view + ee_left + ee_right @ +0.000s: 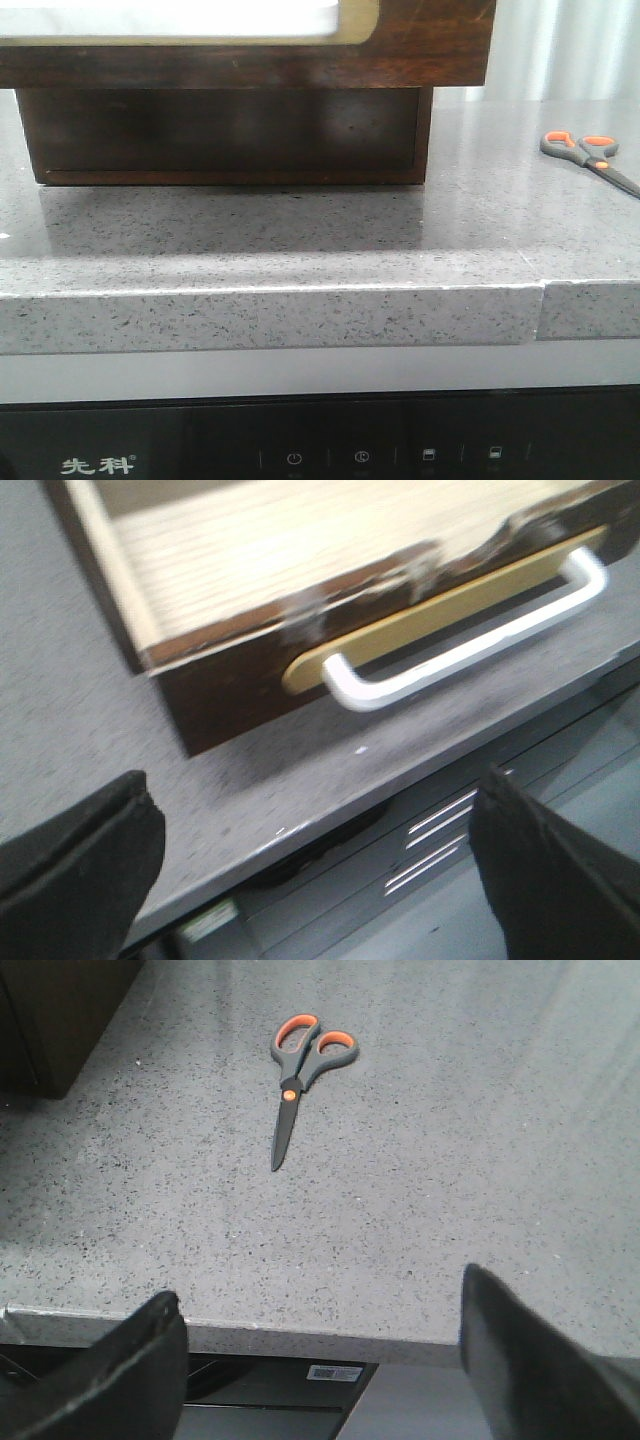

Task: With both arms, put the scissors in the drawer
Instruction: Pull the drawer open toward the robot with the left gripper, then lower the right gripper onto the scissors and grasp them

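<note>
**Grey speckled bench, drawer pulled out, scissors lying apart**

Wood, dark brown and scratched, made up the drawer (pixel 230 685) that my left hand (pixel 310 870) hung before. It stood pulled open, and from my left wrist I saw its pale, light-grained inside with nothing lying on the part in view. A tan strip ran along its front, and a white bar handle (pixel 470 645) stood out from that strip. My left hand was released, its two black fingers (pixel 70 870) spread wide with nothing between them, and the bench edge lay under the gap.

From the front, the drawer front loomed at the top over the dark chest (pixel 230 135), which sat on the bench (pixel 300 250) and filled the left and middle of the view.

The scissors (pixel 298 1075) lay flat on the bare bench, well apart from the chest, off to my right and at the far right edge of the front view. They were closed, and nothing lay between them and my right hand (pixel 320 1360). Seen from my right wrist, their long axis ran nearly straight toward that hand, blades nearest it and orange-lined loops farthest. My right hand was also released, fingers (pixel 530 1360) wide apart, holding nothing, above the bench's near edge.
</note>
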Motion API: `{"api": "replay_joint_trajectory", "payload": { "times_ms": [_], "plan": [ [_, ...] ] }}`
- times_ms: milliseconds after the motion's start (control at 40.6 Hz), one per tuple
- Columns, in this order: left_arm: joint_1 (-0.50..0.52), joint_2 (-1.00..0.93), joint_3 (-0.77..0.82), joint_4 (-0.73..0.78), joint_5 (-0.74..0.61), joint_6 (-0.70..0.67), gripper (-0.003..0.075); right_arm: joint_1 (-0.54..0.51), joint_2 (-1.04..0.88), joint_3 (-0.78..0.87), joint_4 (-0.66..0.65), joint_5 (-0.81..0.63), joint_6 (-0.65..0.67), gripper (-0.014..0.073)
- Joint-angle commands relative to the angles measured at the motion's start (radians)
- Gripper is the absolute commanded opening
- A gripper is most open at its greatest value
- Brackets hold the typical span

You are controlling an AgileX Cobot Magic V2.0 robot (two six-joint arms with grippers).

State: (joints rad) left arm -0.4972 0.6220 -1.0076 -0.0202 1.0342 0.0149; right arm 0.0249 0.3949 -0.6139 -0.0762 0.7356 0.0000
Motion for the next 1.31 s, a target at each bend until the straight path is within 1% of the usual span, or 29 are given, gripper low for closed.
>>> {"api": "replay_joint_trajectory", "payload": {
  "times_ms": [0,99,148,419,788,936,1108,1281],
  "plan": [
    [-0.025,0.010,-0.039,-0.076,-0.118,0.045,0.0596,-0.002,0.017,-0.023,-0.018,-0.073,-0.008,0.0580],
    [-0.031,0.010,-0.040,-0.134,-0.159,0.126,0.0596,-0.002,0.017,-0.023,-0.018,-0.073,-0.008,0.0580],
    [-0.036,0.010,-0.040,-0.155,-0.177,0.145,0.0596,-0.002,0.017,-0.023,-0.018,-0.073,-0.008,0.0580],
    [-0.038,0.010,-0.040,-0.155,-0.257,0.147,0.0596,-0.002,0.017,-0.023,-0.018,-0.080,-0.008,0.0580],
    [-0.038,0.010,-0.040,-0.155,-0.264,0.147,0.0596,-0.002,0.027,-0.033,-0.012,-0.108,-0.008,0.0580],
    [-0.038,0.010,-0.040,-0.155,-0.264,0.147,0.0596,-0.002,0.096,-0.088,-0.010,-0.083,-0.008,0.0580],
    [-0.038,0.010,-0.040,-0.155,-0.264,0.147,0.0596,-0.002,0.237,-0.186,-0.010,-0.055,-0.008,0.0580],
    [-0.038,0.010,-0.040,-0.155,-0.264,0.147,0.0596,-0.002,0.389,-0.297,-0.010,0.011,-0.008,0.0580]
  ]
}}
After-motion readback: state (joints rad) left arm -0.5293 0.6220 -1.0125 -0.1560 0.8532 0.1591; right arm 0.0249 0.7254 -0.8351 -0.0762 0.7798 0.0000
